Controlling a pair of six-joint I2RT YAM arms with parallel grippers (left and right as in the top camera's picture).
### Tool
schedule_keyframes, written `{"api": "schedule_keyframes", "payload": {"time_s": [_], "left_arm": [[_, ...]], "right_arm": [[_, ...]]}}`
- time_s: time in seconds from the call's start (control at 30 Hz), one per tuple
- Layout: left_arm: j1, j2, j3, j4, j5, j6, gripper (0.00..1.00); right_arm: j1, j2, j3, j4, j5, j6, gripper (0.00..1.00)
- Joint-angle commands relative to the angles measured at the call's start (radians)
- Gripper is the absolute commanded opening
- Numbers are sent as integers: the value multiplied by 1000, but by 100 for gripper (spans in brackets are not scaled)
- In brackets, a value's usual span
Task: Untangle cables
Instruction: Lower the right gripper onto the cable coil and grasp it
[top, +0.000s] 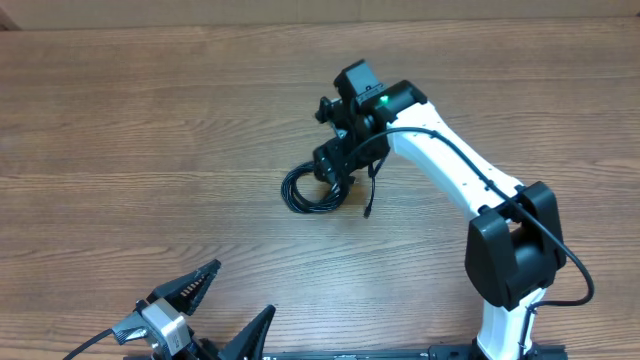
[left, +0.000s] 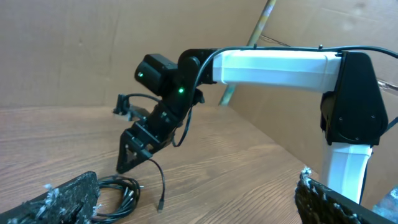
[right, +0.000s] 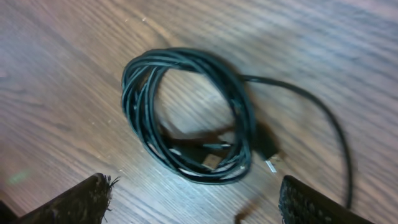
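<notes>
My right gripper, black fingers on a white arm, hangs just over the thin black cables, which lie wound in a loose coil near the middle of the brown wood-grain table. From above, the gripper hides part of the coil, and I cannot tell there how wide its jaws stand.

My right wrist camera shows this: my right gripper is spread wide and holds nothing. The cables lie flat on the wood past its tips. Here I see several overlapping loops and a small plug resting by the coil's rim.

My left wrist camera looks from the side. The right gripper points down above the cables without touching them, and one loose cord end trails onto the table.

My left gripper sits well apart at the near edge, wide open and empty.
</notes>
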Motion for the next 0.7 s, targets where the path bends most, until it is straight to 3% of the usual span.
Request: {"api": "schedule_keyframes", "payload": {"time_s": [0.0, 0.6, 0.67], "left_arm": [[-2, 12, 0, 1, 17, -19, 100], [-2, 12, 0, 2, 23, -18, 100], [-2, 12, 0, 2, 23, -18, 100]], "right_arm": [[21, -1, -55, 19, -17, 13, 86], [19, -1, -262, 290, 25, 77, 84], [19, 0, -280, 326, 25, 80, 71]]}}
